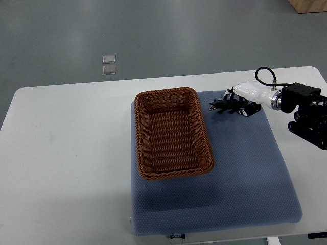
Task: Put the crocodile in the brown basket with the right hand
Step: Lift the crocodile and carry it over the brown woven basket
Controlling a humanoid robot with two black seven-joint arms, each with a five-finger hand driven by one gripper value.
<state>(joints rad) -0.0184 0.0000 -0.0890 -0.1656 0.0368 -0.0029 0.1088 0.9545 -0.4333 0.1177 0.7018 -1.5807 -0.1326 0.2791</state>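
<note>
Now the right robot hand (239, 104), white shell with black fingers, reaches in from the right edge of the white tabletop (66, 153), and it is down at the small dark green toy crocodile (225, 105). The fingers look curled around the crocodile's rear half, so I judge it gripped, though the picture is too small to be sure every finger touches. The head end pokes out to the left, clear of the hand. The crocodile sits over the far right part of the blue padded mat (245, 173), just beside the far right corner of the brown woven wicker basket (172, 133), not inside it.

On handling: it looks like a moulded plastic figure, so probably light and stiff, with a bumpy back that should give the fingers some bite. The thin tail and legs are poor places to pinch; the thick body behind the head is the better hold, and that seems roughly where the hand is. Being so small, it could twist in the grip.

The basket lies empty near the mat's left side. No left arm shows.
</note>
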